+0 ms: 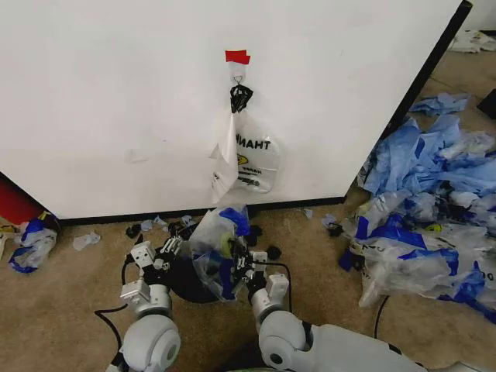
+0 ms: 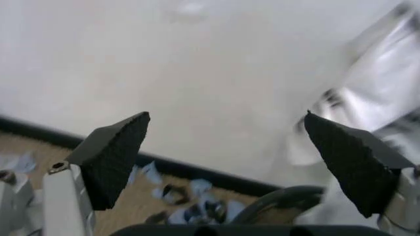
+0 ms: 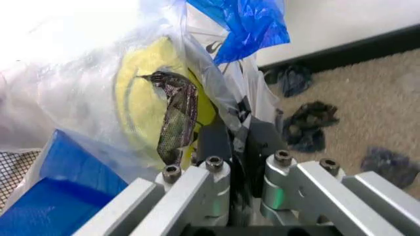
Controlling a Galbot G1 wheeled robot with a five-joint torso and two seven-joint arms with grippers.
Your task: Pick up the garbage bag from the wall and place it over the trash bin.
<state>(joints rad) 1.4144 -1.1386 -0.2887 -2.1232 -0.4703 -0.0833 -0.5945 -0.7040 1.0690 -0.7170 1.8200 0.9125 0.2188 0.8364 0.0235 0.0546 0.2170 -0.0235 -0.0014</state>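
Crinkly clear plastic with blue patches fills the jaws of our right tool (image 3: 229,142), which is clamped shut on the garbage bag (image 1: 219,252). We judge the bag is already off the wall (image 1: 116,101), since it bunches up just in front of us rather than hanging. Beside the right tool, on the bag's other flank, our left tool (image 2: 236,167) sits wide, gripping nothing. Under and between both tools we see the trash bin (image 1: 186,280), a dark round shape partly hidden by the bag, which is touching or just above its rim. We think spreading the bag's mouth over that rim is what remains. Farther out, a lettered clear bag (image 1: 252,159) hangs from the hook (image 1: 238,77).
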